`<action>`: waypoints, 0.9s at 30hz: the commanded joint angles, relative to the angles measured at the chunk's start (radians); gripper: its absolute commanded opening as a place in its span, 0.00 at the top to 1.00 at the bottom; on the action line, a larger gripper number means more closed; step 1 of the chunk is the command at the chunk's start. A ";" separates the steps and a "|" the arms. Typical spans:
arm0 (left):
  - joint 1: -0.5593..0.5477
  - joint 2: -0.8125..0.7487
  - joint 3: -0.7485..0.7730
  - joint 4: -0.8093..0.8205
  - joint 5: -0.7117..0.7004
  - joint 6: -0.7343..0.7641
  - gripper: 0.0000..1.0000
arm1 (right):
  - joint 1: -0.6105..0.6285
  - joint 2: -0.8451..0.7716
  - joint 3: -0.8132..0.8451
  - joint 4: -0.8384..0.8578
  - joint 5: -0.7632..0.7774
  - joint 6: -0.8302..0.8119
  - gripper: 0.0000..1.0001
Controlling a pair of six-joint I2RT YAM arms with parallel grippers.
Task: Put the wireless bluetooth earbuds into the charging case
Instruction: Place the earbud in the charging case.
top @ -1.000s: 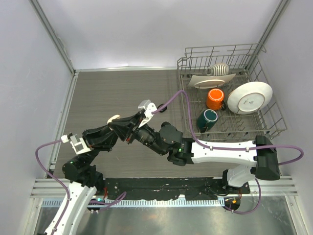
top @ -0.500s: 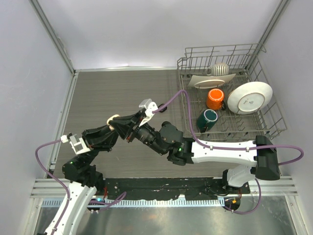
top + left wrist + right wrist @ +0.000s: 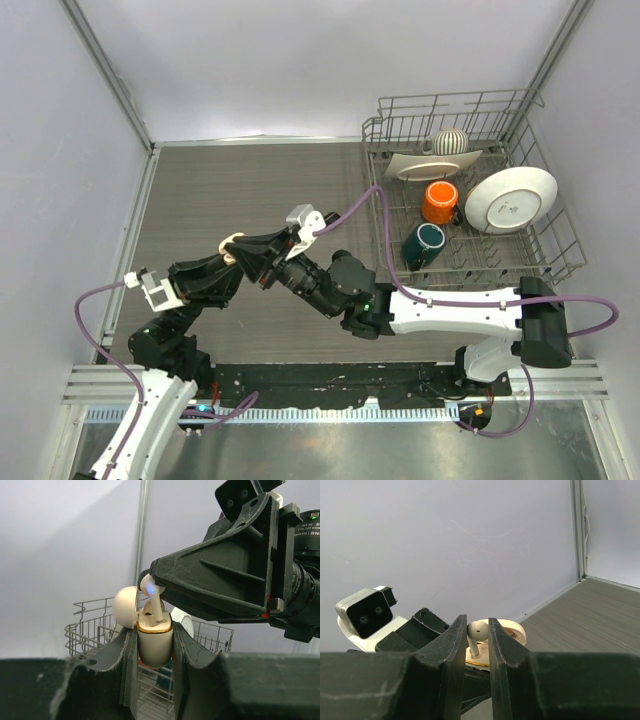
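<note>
A cream charging case [image 3: 155, 647] with a gold rim is clamped upright between my left gripper's [image 3: 154, 641] fingers, its round lid [image 3: 125, 607] hinged open to the left. My right gripper [image 3: 477, 630] is shut on a white earbud [image 3: 478, 630], pinching its head. The earbud's stem points down into the case's top [image 3: 482, 659]. In the left wrist view the earbud [image 3: 150, 587] shows a small blue light under the right gripper's fingers [image 3: 220, 580]. From above, both grippers meet over the table at the case [image 3: 233, 243].
A wire dish rack [image 3: 378, 130] fills the right back of the table. It holds an orange mug [image 3: 440, 202], a teal mug [image 3: 424, 245], a striped mug [image 3: 448, 141] and two white plates [image 3: 510, 198]. Grey walls enclose the dark wood-grain tabletop [image 3: 220, 190].
The right wrist has moved slightly. Both grips are unchanged.
</note>
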 commanded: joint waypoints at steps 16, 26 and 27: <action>-0.004 0.031 0.020 0.209 0.047 -0.060 0.99 | -0.011 0.046 -0.034 0.071 0.048 -0.046 0.99; -0.002 0.051 0.000 0.209 0.047 -0.048 0.99 | -0.011 0.054 -0.013 0.092 0.048 -0.018 0.99; -0.004 0.051 -0.002 0.211 0.046 -0.045 0.99 | -0.011 0.054 -0.011 0.092 0.044 -0.014 0.99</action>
